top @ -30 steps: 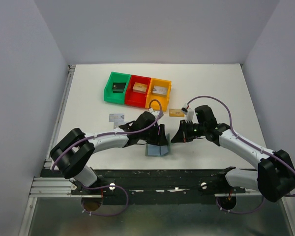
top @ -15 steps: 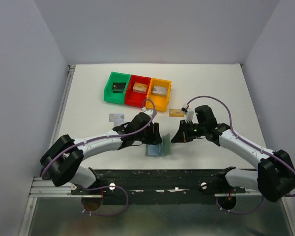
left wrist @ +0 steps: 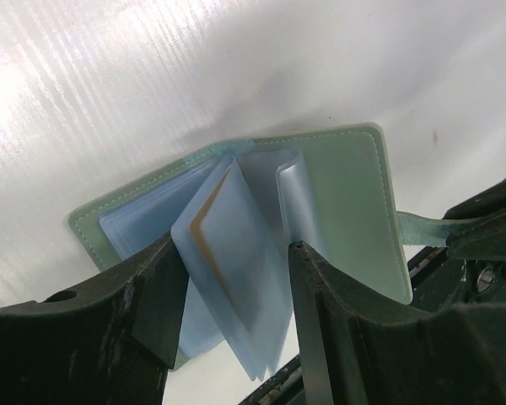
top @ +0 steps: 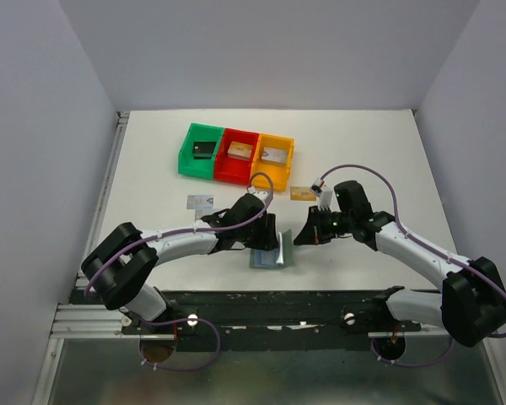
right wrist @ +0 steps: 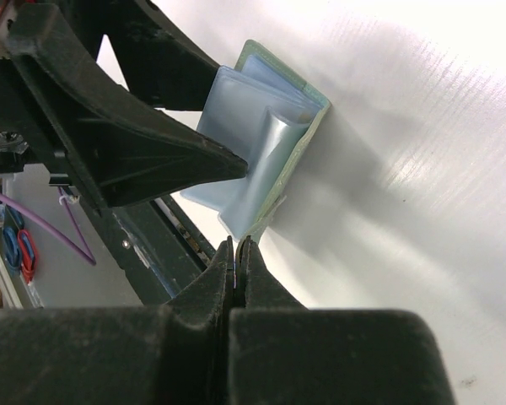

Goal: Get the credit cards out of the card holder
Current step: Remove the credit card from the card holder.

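Pockets (left wrist: 228, 245) of card holder (left wrist: 346, 202) between left tool (left wrist: 232, 295) fingers.

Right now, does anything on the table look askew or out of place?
The wallet: one cover tilts up, held by its tab in the shut right claw, and its sleeves fan out inside the open left claw.

We find the card holder (top: 268, 258) hemmed in, left pincer (top: 270, 242) spread over its far side, right pincer (top: 298, 240) pinched on its right tab, bare surface (top: 211, 270) free at its near left, bins (top: 236, 153) well beyond.
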Motion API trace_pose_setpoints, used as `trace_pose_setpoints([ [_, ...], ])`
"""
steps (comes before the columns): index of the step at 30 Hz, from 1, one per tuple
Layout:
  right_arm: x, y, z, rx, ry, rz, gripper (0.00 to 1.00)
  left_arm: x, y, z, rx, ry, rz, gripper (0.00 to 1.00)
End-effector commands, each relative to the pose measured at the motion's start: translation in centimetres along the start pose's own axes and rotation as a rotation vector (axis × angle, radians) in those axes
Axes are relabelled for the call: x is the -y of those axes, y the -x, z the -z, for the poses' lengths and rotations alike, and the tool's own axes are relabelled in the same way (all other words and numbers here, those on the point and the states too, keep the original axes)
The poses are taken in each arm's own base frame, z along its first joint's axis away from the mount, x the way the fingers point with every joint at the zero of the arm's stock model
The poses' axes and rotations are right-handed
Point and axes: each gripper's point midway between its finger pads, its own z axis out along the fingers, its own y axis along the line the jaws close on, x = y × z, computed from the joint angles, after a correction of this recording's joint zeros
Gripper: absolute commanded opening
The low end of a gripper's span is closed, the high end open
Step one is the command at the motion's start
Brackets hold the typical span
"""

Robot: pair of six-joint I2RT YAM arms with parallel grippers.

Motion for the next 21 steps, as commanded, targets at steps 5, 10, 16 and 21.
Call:
trace_pose_setpoints([
  [5,0.3,-0.4,-0.1,-0.023,-0.019,-0.001,0.0,0.9,-0.3,-0.7,-0.045,-0.025,-0.044,0.61],
  [10,0.4,-0.3,-0.1,-0.02,-0.025,-0.001,0.0,0.9,0.0,-0.4,-0.032,-0.01,-0.053,0.64],
  [16,1.2,-0.6,-0.3,-0.021,-0.058,-0.016,0.0,1.9,1.3,0.6,0.008,-0.031,-0.109,0.69],
  [21,2.1,-0.9,-0.3,-0.007,-0.107,-0.046,0.0,4.1,0.8,-1.1,-0.064,-0.04,-0.191,0.69],
])
